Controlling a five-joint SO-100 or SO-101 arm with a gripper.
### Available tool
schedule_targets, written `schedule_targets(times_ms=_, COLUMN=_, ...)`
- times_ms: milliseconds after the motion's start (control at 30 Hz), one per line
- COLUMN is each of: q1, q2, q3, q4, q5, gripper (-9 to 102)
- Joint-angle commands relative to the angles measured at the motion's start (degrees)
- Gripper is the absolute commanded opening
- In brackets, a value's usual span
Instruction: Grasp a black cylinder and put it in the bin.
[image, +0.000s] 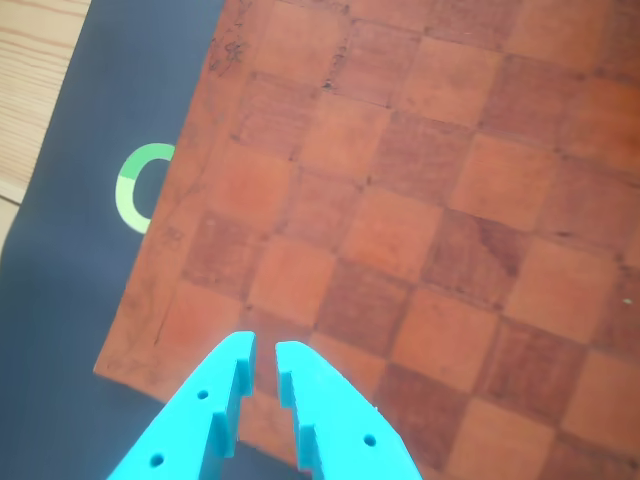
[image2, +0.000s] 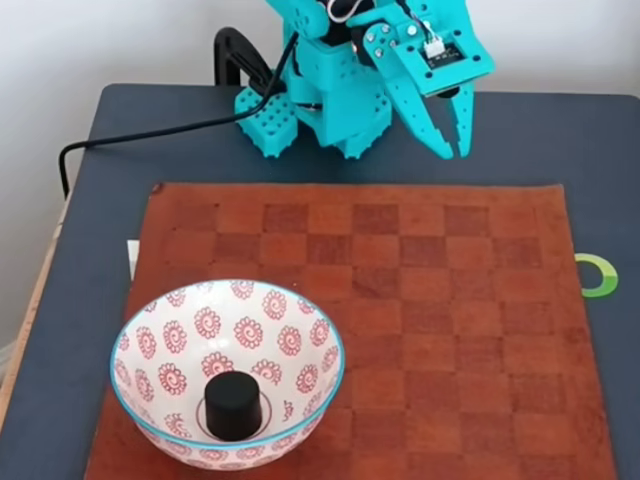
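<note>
Dark matte table (image2: 60, 330) against a white wall, with a reddish-brown leather-look checkerboard mat (image2: 420, 300) on top and a green ring mark (image2: 600, 275) at its edge. Matte black cylinder (image2: 233, 405) stands upright in the bin (image2: 160, 330), a glossy round bowl. Teal plastic gripper (image2: 458, 135) hangs empty at the mat's far edge, toothed fingers (image: 225, 385) nearly together, narrow gap.

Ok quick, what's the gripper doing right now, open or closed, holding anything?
Gripper: nearly closed, a thin gap between the fingertips, holding nothing. The black cylinder sits in the bin.
</note>
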Motion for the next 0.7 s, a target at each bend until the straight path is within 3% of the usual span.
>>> schedule_targets(times_ms=0, q1=0.1, q2=2.6, q3=2.3, q4=-1.3, q5=0.6, gripper=0)
schedule_targets(times_ms=667, q1=0.4, q2=16.9, q3=14.2, q4=-2.9, q5=2.2, gripper=0)
